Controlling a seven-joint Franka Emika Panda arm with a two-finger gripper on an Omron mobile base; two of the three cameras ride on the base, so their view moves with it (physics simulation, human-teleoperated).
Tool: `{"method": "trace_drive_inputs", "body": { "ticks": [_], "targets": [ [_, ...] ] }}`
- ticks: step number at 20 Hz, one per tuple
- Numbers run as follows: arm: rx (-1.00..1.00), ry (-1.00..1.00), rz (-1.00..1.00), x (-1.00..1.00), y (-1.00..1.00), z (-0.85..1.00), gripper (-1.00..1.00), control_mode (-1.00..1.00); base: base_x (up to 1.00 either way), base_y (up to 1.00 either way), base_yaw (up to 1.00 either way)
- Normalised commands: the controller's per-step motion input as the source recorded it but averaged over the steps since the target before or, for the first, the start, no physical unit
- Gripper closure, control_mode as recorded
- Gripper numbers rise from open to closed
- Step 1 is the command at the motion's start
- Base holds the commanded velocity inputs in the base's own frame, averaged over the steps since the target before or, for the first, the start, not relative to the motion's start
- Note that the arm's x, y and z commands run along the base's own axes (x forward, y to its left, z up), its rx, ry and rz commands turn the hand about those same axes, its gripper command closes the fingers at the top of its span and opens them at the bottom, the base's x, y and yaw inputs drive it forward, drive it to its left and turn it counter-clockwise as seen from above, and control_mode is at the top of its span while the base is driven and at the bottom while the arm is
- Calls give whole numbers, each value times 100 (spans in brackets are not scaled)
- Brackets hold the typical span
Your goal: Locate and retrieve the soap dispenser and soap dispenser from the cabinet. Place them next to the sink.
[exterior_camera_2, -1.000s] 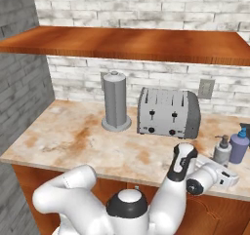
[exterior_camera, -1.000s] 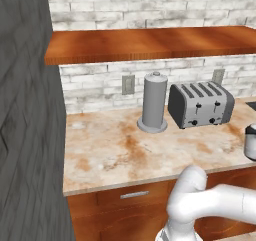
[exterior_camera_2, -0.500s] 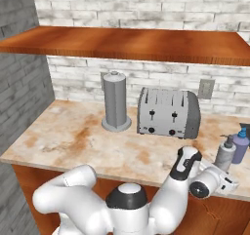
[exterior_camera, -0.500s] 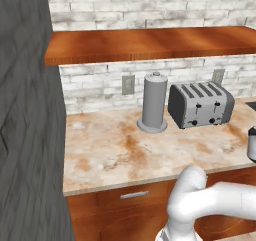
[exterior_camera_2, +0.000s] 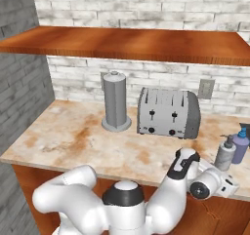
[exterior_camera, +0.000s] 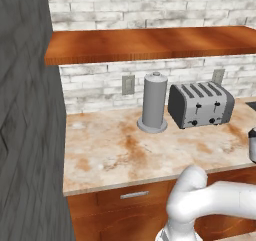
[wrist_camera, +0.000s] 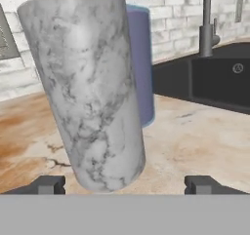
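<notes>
Tool jaws stand wide apart, two dark fingertips low at either side in the hand view, nothing clamped between them. Speckled grey soap dispenser sits right ahead of the tool, between the tip lines but clear of both pads, standing free on the tabletop. It looks tilted in the hand view; the view itself may be rolled. Black pump top cut off at the upper edge. Blue-purple soap dispenser just behind it, partly hidden, bit of blue pump showing at top. Can't tell if the two bottles touch.

Beyond them in the hand view: dark sink with a dark faucet, near the bottles. White brick wall behind.

Right base view: grey dispenser and blue-purple one side by side at the right end of the tabletop, close to the front edge. Arm wrist just in front of them, just above tabletop level; tool itself hard to make out here.

Further left: toaster, then plain grey cylinder on a round base, both toward the wall. Wall outlet above toaster's right side. Reddish-brown shelf board above.

Left base view: shelf, cylinder, toaster, drawer front with metal handle, dark grey wood-grain panel at left.
</notes>
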Motion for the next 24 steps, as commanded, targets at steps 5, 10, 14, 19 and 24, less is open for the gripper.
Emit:
{"method": "trace_drive_inputs", "body": {
  "ticks": [5,10,14,19,24],
  "targets": [
    [0,13,-7,-39,19,52,-100,-100,0,0,0],
    [0,31,-2,-14,77,45,-100,-100,0,0,0],
    [7,25,-8,21,61,29,-100,-100,0,0,0],
    [9,33,-6,2,55,32,-100,-100,0,0,0],
    [13,37,0,-10,60,17,-100,-100,0,0,0]
  ]
}}
